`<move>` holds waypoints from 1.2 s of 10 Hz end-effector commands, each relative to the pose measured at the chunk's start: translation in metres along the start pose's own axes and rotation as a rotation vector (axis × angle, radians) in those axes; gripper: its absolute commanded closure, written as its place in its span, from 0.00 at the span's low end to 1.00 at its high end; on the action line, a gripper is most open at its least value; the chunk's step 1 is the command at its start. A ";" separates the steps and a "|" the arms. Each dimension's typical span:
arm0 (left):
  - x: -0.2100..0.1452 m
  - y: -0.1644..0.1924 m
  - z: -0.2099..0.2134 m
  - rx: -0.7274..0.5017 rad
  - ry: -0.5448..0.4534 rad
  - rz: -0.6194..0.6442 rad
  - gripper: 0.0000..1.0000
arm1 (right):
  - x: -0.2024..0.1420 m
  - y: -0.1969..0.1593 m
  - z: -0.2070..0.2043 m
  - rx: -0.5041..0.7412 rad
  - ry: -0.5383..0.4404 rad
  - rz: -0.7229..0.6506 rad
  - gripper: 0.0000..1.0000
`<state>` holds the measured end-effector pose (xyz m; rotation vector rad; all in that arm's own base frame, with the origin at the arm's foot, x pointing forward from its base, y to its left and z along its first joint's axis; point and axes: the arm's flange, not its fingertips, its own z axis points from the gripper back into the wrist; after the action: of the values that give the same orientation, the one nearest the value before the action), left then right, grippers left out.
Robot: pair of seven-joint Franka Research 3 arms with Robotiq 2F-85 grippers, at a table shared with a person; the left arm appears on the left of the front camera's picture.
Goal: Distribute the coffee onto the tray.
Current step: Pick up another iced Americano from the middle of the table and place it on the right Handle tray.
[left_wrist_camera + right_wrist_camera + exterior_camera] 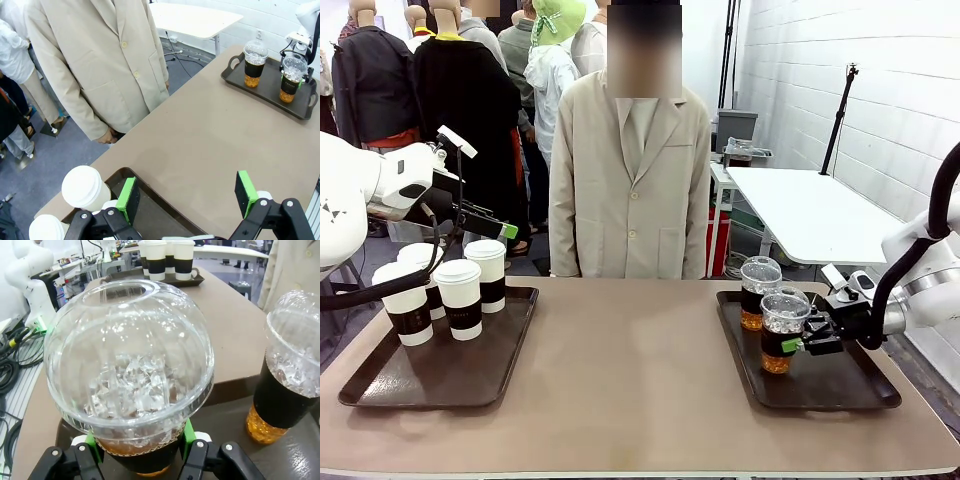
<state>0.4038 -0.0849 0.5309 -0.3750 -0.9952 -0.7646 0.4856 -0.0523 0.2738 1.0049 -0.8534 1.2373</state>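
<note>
Several white lidded paper coffee cups (460,296) with black sleeves stand on the left brown tray (380,385). My left gripper (496,226) hangs open above them, nothing between its green pads (128,198); two cup lids (84,186) show below it. On the right tray (840,392) stand two clear dome-lidded cups of iced coffee. My right gripper (798,345) is shut on the nearer iced cup (782,330), its pads clamped on the dark band (137,456) under the dome. The other iced cup (758,292) stands free just behind it (292,385).
A person in a beige jacket (630,180) stands at the far edge of the table, arms down. Bare brown tabletop (630,370) lies between the two trays. A white table (810,215) stands behind at the right.
</note>
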 end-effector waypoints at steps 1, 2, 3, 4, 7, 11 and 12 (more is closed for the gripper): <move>-0.001 -0.001 0.000 -0.003 0.010 0.008 0.00 | 0.004 -0.005 0.000 0.039 -0.008 0.023 0.32; -0.001 -0.001 0.000 -0.003 0.010 0.008 0.00 | 0.003 -0.006 -0.001 0.041 -0.001 0.018 0.32; -0.001 -0.001 0.000 -0.003 0.010 0.008 0.00 | 0.002 -0.005 -0.002 0.047 0.002 0.017 0.32; -0.001 -0.001 0.000 -0.003 0.010 0.008 0.00 | 0.001 -0.006 -0.004 0.048 0.005 0.010 0.32; -0.001 -0.001 0.000 -0.003 0.010 0.008 0.00 | -0.002 -0.009 -0.008 0.058 0.014 -0.003 0.32; -0.001 -0.001 0.000 -0.003 0.010 0.008 0.00 | -0.006 -0.007 -0.013 0.082 0.028 -0.037 0.07; -0.001 -0.001 0.000 -0.003 0.010 0.008 0.00 | -0.006 -0.004 -0.012 0.082 0.033 -0.053 0.00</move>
<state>0.4038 -0.0849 0.5309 -0.3750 -0.9952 -0.7646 0.4890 -0.0438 0.2622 1.0390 -0.8088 1.2496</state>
